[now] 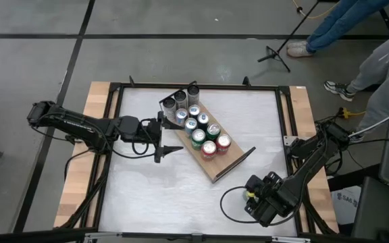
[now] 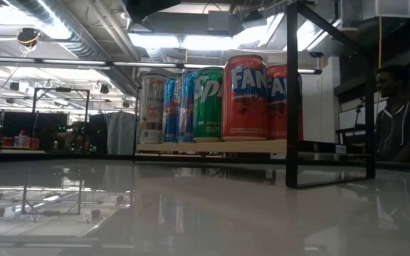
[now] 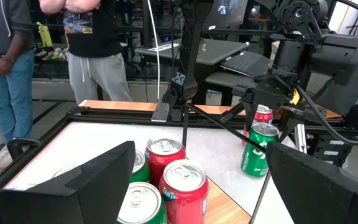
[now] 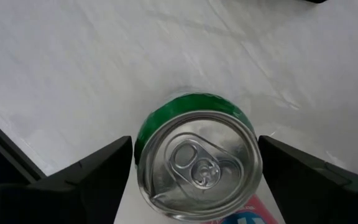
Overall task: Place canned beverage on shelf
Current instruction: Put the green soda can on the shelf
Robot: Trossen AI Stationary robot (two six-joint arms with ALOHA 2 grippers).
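The shelf, a light wooden board with black rails, lies slantwise at the table's middle. Several cans stand on it, red and green ones at its near end. My left gripper hovers open just left of the shelf, pointing level at the cans. A green can stands upright on the table near the right front corner, with a red can beside it. My right gripper points straight down over the green can, open, one finger on each side of its top.
A black metal frame and pale wood strips edge the white tabletop. People stand beyond the far and right sides. Free tabletop lies at the front left. The shelf's near end is bare.
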